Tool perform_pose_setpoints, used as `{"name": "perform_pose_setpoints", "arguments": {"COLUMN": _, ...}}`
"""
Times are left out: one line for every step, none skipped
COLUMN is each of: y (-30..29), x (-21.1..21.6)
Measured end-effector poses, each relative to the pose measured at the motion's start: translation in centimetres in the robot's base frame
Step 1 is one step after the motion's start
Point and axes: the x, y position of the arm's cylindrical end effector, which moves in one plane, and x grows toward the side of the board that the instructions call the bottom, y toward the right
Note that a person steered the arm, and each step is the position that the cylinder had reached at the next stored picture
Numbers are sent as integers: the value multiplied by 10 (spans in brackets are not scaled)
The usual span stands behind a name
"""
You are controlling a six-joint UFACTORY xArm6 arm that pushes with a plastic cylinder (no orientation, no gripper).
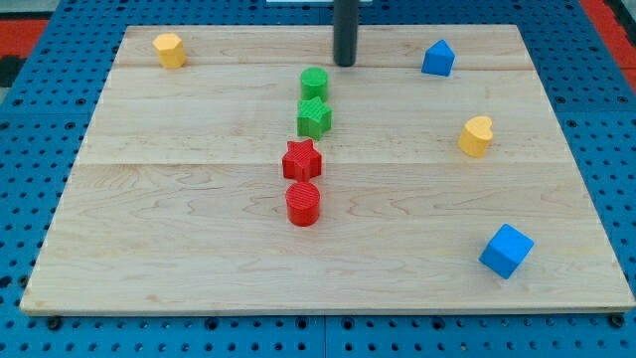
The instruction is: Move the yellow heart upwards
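Observation:
The yellow heart (476, 136) lies on the wooden board (179, 219) toward the view's right, at mid height. My tip (345, 63) rests on the board near the view's top, left of the middle-right area, well up and to the left of the yellow heart. It stands just up and right of the green cylinder (315, 82), apart from it.
A green star (314, 117), a red star (301, 159) and a red cylinder (303, 203) form a column below the green cylinder. A yellow hexagon block (170, 49) sits top left, a blue house-shaped block (437, 58) top right, a blue cube (506, 250) bottom right.

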Motion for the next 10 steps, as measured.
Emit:
{"name": "perform_pose_setpoints", "arguments": {"y": 47, "x": 34}}
{"name": "perform_pose_setpoints", "arguments": {"y": 87, "x": 59}}
{"name": "perform_pose_setpoints", "arguments": {"y": 120, "x": 98}}
{"name": "perform_pose_setpoints", "arguments": {"y": 164, "x": 129}}
{"name": "perform_pose_setpoints", "arguments": {"y": 178, "x": 175}}
{"name": "perform_pose_setpoints", "arguments": {"y": 121, "x": 192}}
{"name": "perform_pose_setpoints", "arguments": {"y": 129, "x": 163}}
{"name": "perform_pose_setpoints", "arguments": {"y": 154, "x": 138}}
{"name": "perform_pose_setpoints", "arguments": {"y": 150, "x": 131}}
{"name": "perform_pose_setpoints", "arguments": {"y": 149, "x": 89}}
